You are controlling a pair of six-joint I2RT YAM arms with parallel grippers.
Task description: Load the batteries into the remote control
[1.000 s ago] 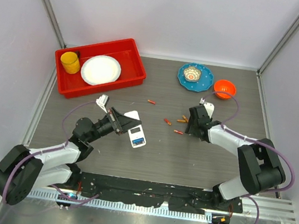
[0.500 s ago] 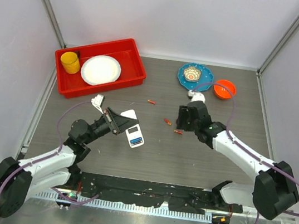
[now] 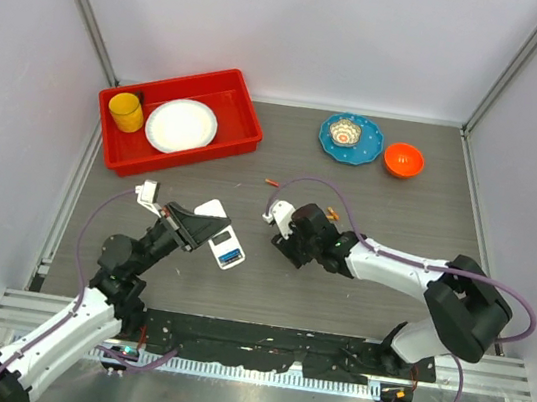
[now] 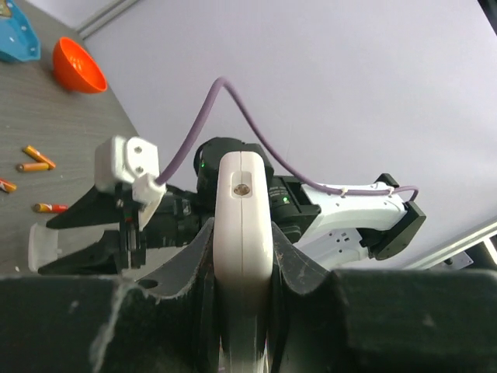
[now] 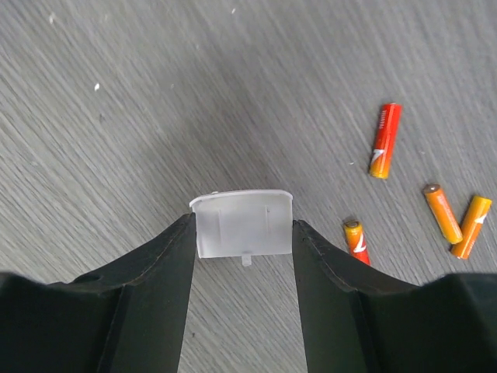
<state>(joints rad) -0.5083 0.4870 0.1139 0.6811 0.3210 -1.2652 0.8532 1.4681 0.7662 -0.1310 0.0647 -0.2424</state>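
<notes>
Grey wood-grain table [image 3: 355, 295], pale walls on three sides.

- Left gripper [image 4: 243, 268]: clamped tight on the remote [image 4: 243, 210]. In the wrist view the remote stands edge-on between the two fingers, with a small round hole near its top end. From above, the remote [image 3: 229, 254] sits in the left gripper [image 3: 201, 231], screen face up, at the near-left middle of the table. It is held well clear of the table.
- Right gripper [image 3: 283, 236]: just right of the remote, apart from it, with a purple cable looping over the arm. Jaws about half apart and closed on a small white cover [image 5: 242, 221], pinched by its two side edges just over the table.
- Batteries [image 5: 384, 141]: four orange-red ones show in the right wrist view, loose on the table beside the cover. In the top view a cluster [image 3: 331, 213] lies right of the remote and a little farther back, past the right gripper.
- Another battery [image 3: 271, 182] lies alone, beyond the remote and slightly right.
- Red tray [image 3: 239, 91]: far beyond the remote, to its left. It holds a yellow cup [image 3: 126, 111] and a white plate [image 3: 181, 125].
- Blue plate [image 3: 368, 145]: far beyond the remote, to its right, with a small bowl [image 3: 345, 131] on it.
- Orange bowl [image 3: 403, 160]: just right of the blue plate, farthest right of the remote.
</notes>
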